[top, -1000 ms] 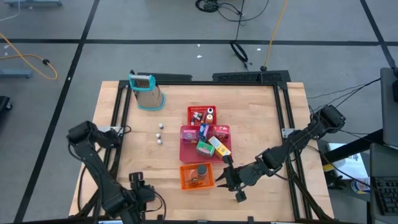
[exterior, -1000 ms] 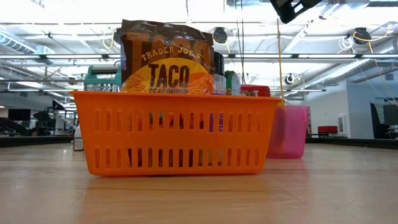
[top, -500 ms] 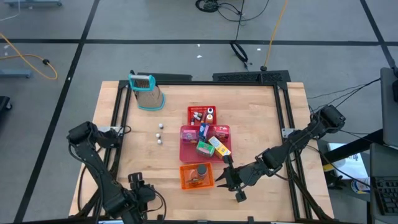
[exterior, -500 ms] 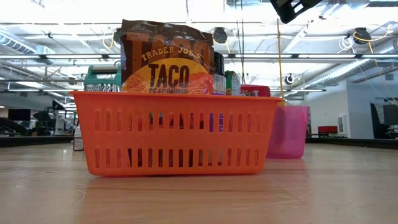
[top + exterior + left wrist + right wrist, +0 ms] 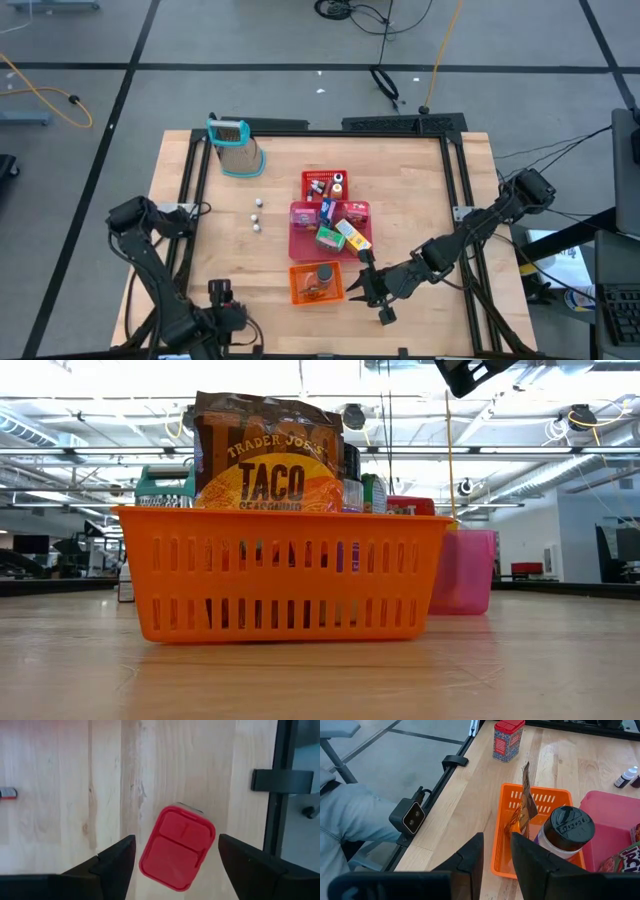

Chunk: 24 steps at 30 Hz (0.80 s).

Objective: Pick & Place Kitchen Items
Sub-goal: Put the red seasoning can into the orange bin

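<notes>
A small tin with a red lid [image 5: 177, 847] stands on the wood near the table's left near corner, also visible in the right wrist view [image 5: 507, 740]. My left gripper [image 5: 175, 865] hangs over it, open, one finger on each side, touching nothing. The orange basket [image 5: 317, 283] holds a brown taco seasoning packet [image 5: 525, 800] and a black-lidded jar [image 5: 565, 830]. My right gripper [image 5: 365, 290] is open just to the right of this basket and holds nothing. Food boxes lie in the pink tray [image 5: 330, 230].
A metal grater with a teal handle [image 5: 235, 148] stands at the far left. A red basket [image 5: 325, 185] holds little bottles. Small white balls [image 5: 257, 215] sit left of the pink tray. A person's blue-clad limb [image 5: 350, 820] is beyond the table's near edge, by a small camera [image 5: 410, 817].
</notes>
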Motion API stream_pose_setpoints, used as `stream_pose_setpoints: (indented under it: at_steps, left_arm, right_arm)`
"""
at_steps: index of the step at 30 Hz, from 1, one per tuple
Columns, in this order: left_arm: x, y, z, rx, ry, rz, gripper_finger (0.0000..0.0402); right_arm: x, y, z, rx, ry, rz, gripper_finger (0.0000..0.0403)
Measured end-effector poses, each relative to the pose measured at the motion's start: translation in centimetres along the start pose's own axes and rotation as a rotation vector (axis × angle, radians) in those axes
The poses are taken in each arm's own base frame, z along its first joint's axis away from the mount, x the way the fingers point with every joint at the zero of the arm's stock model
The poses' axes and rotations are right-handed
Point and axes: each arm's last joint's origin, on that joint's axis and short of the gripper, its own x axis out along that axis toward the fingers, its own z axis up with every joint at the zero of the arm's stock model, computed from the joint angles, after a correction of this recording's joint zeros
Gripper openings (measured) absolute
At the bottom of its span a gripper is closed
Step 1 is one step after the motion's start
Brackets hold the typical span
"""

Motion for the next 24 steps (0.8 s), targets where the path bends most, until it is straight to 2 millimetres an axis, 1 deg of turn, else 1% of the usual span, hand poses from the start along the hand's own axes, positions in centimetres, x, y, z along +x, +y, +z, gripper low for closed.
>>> stream_pose_setpoints:
  at_steps: [4, 11, 24]
  left_arm:
    - [-0.11, -0.19, -0.33, 0.048, -0.016, 0.008, 0.0274]
    - [-0.14, -0.23, -0.4, 0.046, -0.035, 0.019, 0.0255]
    - [-0.18, -0.38, -0.63, -0.02, -0.037, 0.016, 0.0253]
  right_arm:
    - [0.0, -0.01, 0.0, 0.0, 0.0, 0.0, 0.0089]
    - [0.0, 0.0, 0.0, 0.0, 0.0, 0.0, 0.0089]
    - [-0.02, 0.1, -0.02, -0.002, 0.001, 0.003, 0.0089]
